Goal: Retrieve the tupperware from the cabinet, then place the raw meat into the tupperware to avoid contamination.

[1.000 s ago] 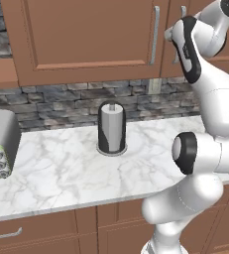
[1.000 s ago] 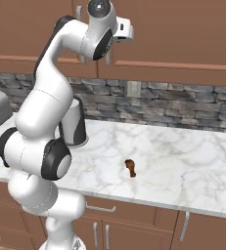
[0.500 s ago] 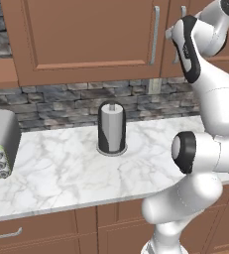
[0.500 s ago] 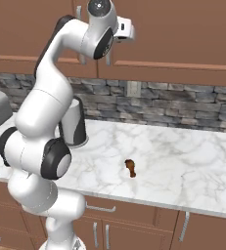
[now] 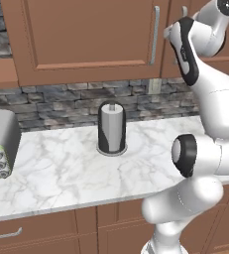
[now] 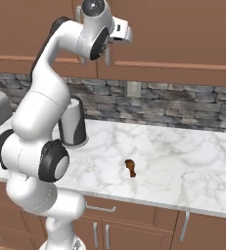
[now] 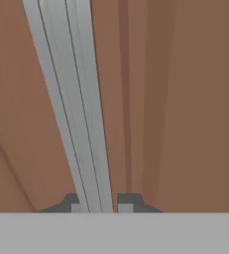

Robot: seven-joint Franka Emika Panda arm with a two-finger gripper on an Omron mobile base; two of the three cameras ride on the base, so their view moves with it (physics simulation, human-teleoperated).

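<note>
Gripping cabinet [image 6: 173, 34] handle [image 7: 74, 109] (hand view), end effector [image 7: 97, 206] closed, raw meat [image 6: 130, 167] on counter [image 6: 183, 166]

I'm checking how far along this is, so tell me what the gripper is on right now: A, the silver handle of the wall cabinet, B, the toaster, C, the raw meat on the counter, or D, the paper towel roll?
A: in the hand view the gripper has its tips on either side of the silver handle of the cabinet, whose door is not open yet.

Your claw [image 7: 100, 206] is now closing around the silver handle [image 7: 69, 104] of the cabinet [image 6: 183, 34], where a second ago its jaws stood wide; your arm barely shifts.
</note>
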